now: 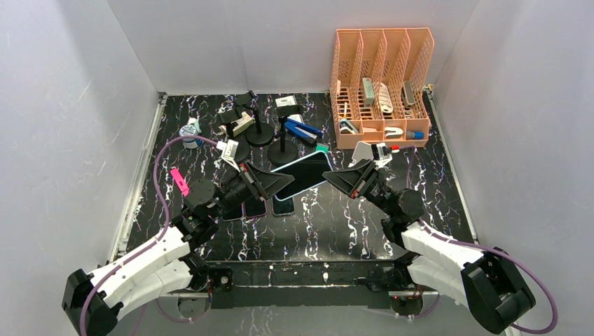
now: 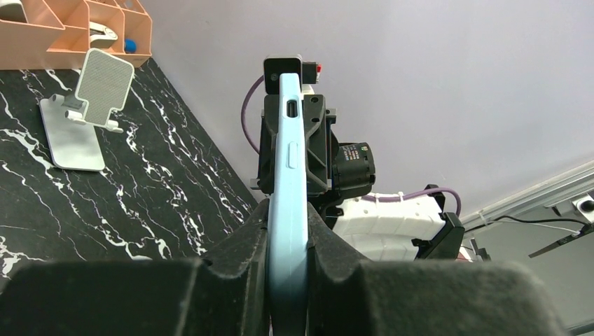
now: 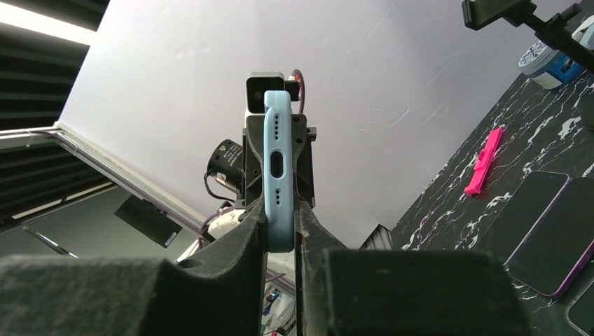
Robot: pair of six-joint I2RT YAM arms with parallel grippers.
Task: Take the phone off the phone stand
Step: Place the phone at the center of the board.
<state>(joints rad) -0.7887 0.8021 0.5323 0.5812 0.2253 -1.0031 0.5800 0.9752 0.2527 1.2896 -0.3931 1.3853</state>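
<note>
A phone [image 1: 305, 171] in a light blue case hangs flat above the middle of the table, held from both ends. My left gripper [image 1: 284, 183] is shut on its left end; in the left wrist view the pads press both faces of the phone [image 2: 288, 182]. My right gripper [image 1: 333, 175] is shut on the right end, and the right wrist view shows the phone's [image 3: 278, 175] edge between the fingers. The white phone stand [image 1: 364, 152] stands bare behind the right gripper, and the left wrist view shows the stand [image 2: 87, 112] with nothing on it.
Three dark phones [image 1: 256, 206] lie flat under the left gripper. A pink clip [image 1: 179, 180] lies at the left. Black round-based stands [image 1: 259, 133] with clamps crowd the back middle. An orange organizer [image 1: 382, 87] fills the back right. A blue-and-white tub [image 1: 188, 131] sits back left.
</note>
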